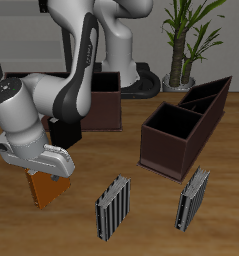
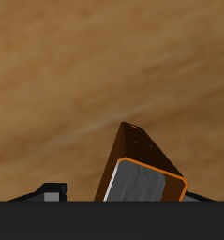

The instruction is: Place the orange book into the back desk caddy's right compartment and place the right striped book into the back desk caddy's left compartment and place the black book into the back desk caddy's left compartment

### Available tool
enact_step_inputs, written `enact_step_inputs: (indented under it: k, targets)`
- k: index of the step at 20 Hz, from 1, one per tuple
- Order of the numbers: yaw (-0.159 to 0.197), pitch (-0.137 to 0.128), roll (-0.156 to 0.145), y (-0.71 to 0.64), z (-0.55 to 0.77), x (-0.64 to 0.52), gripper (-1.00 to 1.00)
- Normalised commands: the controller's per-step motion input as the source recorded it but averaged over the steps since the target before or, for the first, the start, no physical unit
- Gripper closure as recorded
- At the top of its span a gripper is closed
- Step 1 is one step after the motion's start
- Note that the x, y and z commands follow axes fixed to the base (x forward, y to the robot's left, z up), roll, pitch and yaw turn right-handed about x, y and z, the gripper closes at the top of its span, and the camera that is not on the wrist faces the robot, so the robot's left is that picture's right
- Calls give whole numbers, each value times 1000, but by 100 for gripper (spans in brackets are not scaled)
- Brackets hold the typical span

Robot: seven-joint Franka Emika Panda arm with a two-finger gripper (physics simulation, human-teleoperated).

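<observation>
While the hand [image 1: 53,172] hangs low over the orange book [image 1: 46,188], the exterior view hides its fingers behind the wrist body, so I cannot tell from there how wide it stands. The wrist view shows the book [image 2: 141,173] right under the hand, with dark finger parts to either side of it, but whether they press it I cannot tell. That view shows a pale page edge framed in orange facing the camera, and the long axis runs away from the camera across the bench [image 2: 67,84]. From outside, the book appears upright and somewhat tilted, near the front edge of the bench [image 1: 231,200].

Two striped books stand upright nearer the front edge: the darker, broader striped book [image 1: 114,208] just beside the orange one, and a paler slim one [image 1: 193,198] farther along. Two brown caddies show: the back caddy [image 1: 99,102], partly hidden by the arm, and a slanted-end caddy [image 1: 186,125] set at an angle. A small black book [image 1: 63,132] appears behind the arm, in front of the back caddy; it is hard to make out. A potted plant [image 1: 183,40] stands beyond the bench.

Only the orange book and bare bench show in the wrist view.
</observation>
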Motion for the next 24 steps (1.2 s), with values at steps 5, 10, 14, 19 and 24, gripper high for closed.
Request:
enact_step_inputs:
  k: [5,10,14,19,24]
  targets:
    - [6,7,-14,-178,227,-85,100]
    - [-2,-41,-28,-110,553,-49,100]
    - [39,-97,-23,16,960,-241,100]
    - [36,-60,-61,-16,959,-325,100]
    - [88,-86,-19,141,986,-616,100]
